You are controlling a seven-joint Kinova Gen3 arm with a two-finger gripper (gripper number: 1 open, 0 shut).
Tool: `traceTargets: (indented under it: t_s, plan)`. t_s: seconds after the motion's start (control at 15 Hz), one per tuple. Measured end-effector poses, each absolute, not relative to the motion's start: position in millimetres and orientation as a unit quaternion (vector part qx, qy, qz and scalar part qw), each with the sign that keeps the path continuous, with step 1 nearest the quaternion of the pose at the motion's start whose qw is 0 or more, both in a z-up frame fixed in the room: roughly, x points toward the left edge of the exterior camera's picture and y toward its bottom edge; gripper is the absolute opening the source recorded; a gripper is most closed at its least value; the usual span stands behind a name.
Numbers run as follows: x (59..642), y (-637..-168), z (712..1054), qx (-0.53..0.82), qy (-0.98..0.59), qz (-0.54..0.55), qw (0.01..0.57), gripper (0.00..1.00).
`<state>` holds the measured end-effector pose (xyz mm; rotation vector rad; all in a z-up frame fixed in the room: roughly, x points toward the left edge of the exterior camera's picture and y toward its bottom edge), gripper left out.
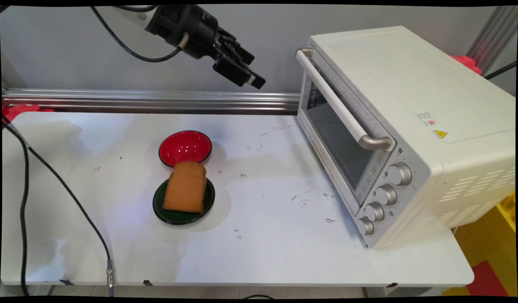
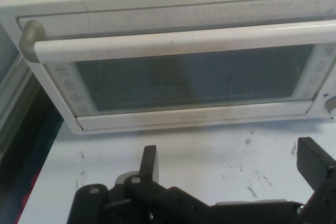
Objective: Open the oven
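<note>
My black gripper [image 1: 247,75] hangs high over the back of the table, pointing right toward the white toaster oven [image 1: 410,130]. It is open and holds nothing; in the hand view its two fingers [image 2: 149,162] stand wide apart around the gripper's midpoint [image 2: 231,163]. The oven [image 2: 184,77] faces the hand with its door shut and its long white handle [image 2: 184,43] across the top of the glass. The handle [image 1: 338,101] is the nearest part to the gripper, with a clear gap between them.
A slice of brown toast [image 1: 185,186] lies on a dark green plate [image 1: 179,216] in the table's middle. An empty red bowl [image 1: 185,147] sits just behind it. Black cables [image 1: 65,189] trail over the table's left side. An aluminium rail [image 1: 149,101] runs along the back.
</note>
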<state>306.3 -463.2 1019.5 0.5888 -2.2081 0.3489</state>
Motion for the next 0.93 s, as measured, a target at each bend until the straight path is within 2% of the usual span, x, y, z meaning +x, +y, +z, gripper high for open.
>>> traceTargets:
  t_s: [0.27,0.33,0.93]
  plan:
    - [297,-469,1023,0.237,-0.877,0.136,0.395,1.00]
    - [294,-471,1024,0.237,-0.878,0.135,0.393,0.00]
    - [282,-479,1024,0.239,-0.886,0.127,0.377,0.00]
